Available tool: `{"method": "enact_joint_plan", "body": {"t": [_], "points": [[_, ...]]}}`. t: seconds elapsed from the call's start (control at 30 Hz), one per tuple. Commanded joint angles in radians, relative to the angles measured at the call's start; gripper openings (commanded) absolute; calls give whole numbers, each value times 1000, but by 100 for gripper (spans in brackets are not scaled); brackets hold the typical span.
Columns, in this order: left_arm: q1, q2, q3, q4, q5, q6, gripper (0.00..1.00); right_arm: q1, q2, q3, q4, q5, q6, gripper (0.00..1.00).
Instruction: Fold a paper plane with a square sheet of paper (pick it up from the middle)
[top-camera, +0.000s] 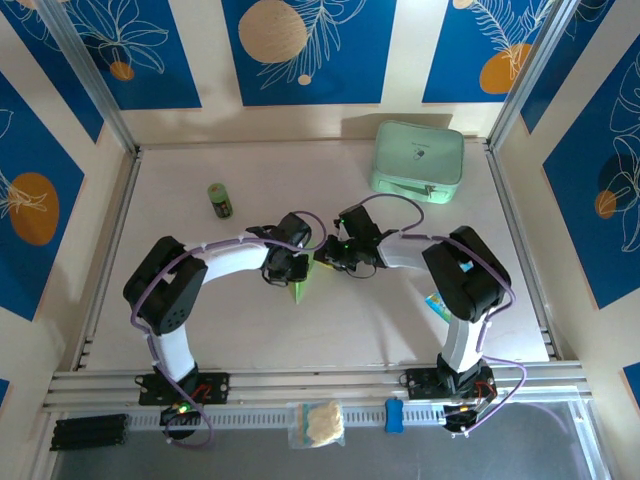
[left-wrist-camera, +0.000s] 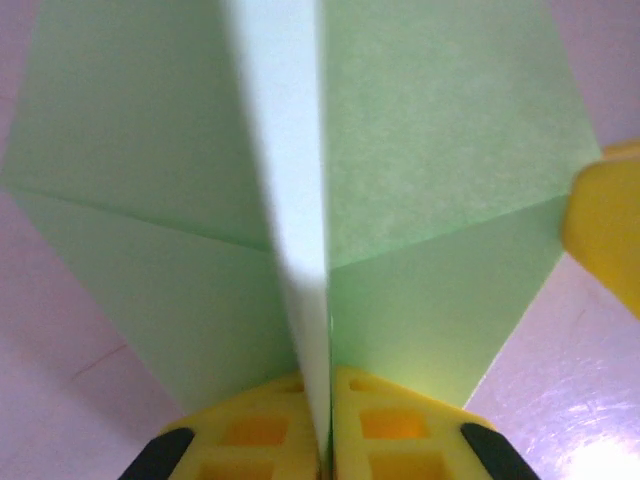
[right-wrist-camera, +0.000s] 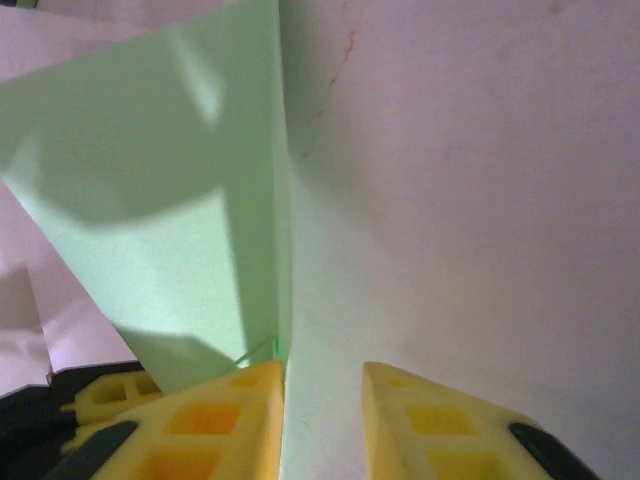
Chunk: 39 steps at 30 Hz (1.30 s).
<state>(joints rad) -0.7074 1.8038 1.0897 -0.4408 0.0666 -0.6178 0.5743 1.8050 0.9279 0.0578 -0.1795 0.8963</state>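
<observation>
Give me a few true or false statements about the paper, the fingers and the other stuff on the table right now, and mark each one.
1. The left fingers are shut on the green paper at its raised centre fold. True.
2. The right fingers are pressed tight together. False: a gap shows between them, with the paper's edge beside one finger.
3. The mint-green case sits at the far right of the table. True.
4. The small green bottle rests on the case. False: it sits on the table at the far left, apart from the case.
5. The paper lies flat and uncreased. False: it is creased and folded.
</observation>
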Motion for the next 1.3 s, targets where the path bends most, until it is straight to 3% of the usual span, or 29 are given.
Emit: {"method": "enact_joint_plan", "body": {"t": [0.0, 0.23, 0.43, 0.87, 1.27], "points": [[-11, -10, 28, -36, -35, 9, 7, -19, -101, -42, -28, 45, 3, 37], [-2, -30, 95, -69, -103, 56, 4, -73, -354, -163, -126, 239, -33, 56], [31, 77, 279, -139, -162, 125, 5, -127, -566, -253, -193, 354, -66, 66], [89, 412, 747, -296, -185, 145, 7, -168, -734, -339, -258, 352, -86, 77], [108, 540, 880, -346, -179, 90, 13, -205, -785, -355, -281, 319, -107, 77]]}}
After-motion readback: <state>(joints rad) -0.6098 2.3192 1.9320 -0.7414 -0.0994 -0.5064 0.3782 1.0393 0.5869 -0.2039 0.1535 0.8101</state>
